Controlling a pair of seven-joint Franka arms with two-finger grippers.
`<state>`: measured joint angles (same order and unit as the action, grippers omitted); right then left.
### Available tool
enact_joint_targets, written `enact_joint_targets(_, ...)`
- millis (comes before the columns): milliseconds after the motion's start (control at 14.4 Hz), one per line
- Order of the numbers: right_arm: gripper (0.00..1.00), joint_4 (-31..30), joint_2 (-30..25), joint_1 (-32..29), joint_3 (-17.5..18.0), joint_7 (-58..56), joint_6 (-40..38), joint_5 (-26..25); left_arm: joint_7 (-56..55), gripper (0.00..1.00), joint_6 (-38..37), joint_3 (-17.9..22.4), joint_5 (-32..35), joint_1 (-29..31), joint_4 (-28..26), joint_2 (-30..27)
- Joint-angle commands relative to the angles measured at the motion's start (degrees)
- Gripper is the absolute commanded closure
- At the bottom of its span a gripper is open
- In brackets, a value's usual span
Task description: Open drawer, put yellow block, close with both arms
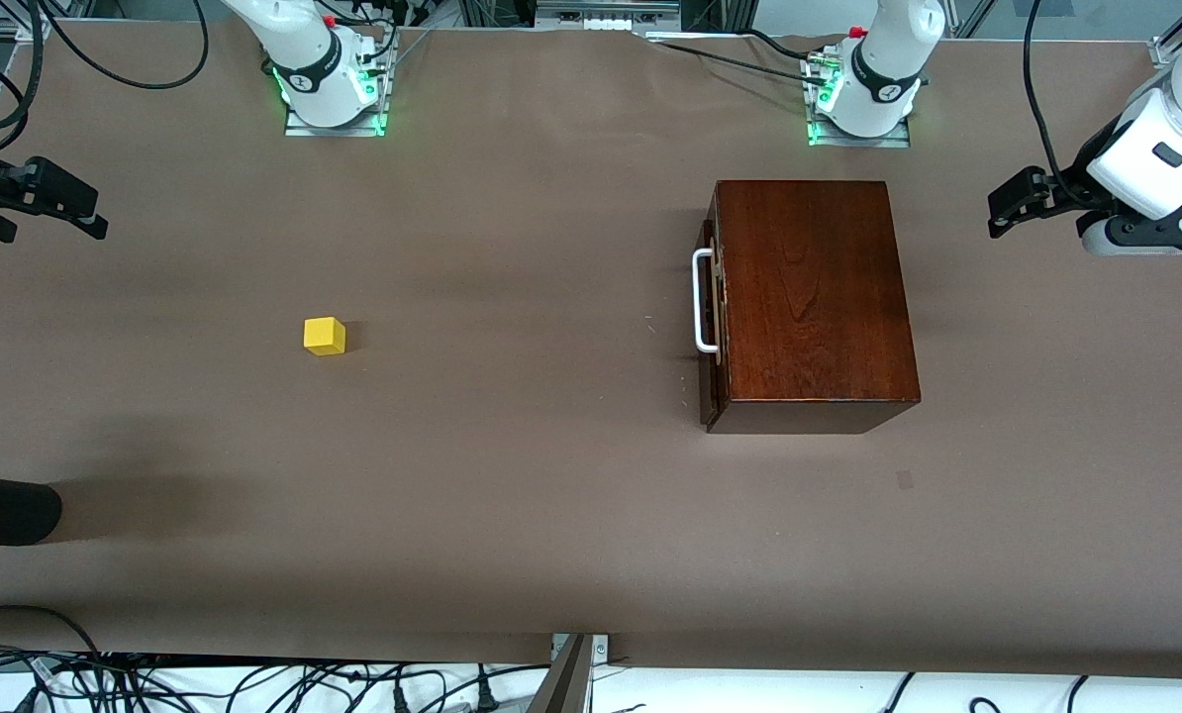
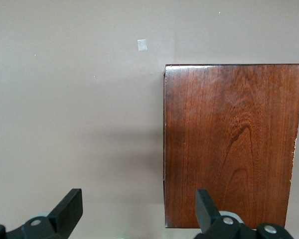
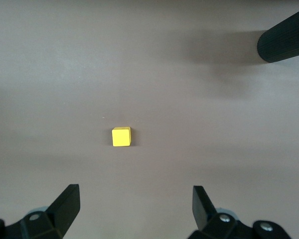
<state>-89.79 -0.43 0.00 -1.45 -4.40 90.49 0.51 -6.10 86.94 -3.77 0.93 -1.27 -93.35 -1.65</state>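
Observation:
The dark mahogany box (image 1: 811, 297) stands at the left arm's end of the table. The drawer is shut in it, and its white bar handle (image 1: 703, 301) faces the right arm's end. The yellow block (image 1: 324, 336) lies on the table toward the right arm's end. My left gripper (image 1: 1013, 203) is open and empty, up in the air beside the box; the box top fills part of the left wrist view (image 2: 229, 144). My right gripper (image 1: 51, 201) is open and empty at the right arm's end. The block shows ahead of it in the right wrist view (image 3: 121, 136).
A black cylinder (image 1: 5, 508) juts in over the table edge at the right arm's end, nearer the front camera than the block; it also shows in the right wrist view (image 3: 284, 40). A small tape patch (image 1: 905, 480) lies on the brown table cover (image 1: 512, 475).

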Motion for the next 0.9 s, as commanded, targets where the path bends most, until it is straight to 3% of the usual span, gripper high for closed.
enact_joint_targets(0, 0.00, 0.8, 0.1, -0.1, 0.2, -0.2, -0.4, 0.4, 1.3, 0.00, 1.3, -0.1, -1.4, 0.4, -4.0, -3.7)
enact_joint_targets(832, 0.00, 0.8, 0.1, -0.1, 0.2, -0.2, -0.2, 0.3, 1.0, 0.00, 1.3, 0.1, -1.4, 0.3, -1.8, -2.0)
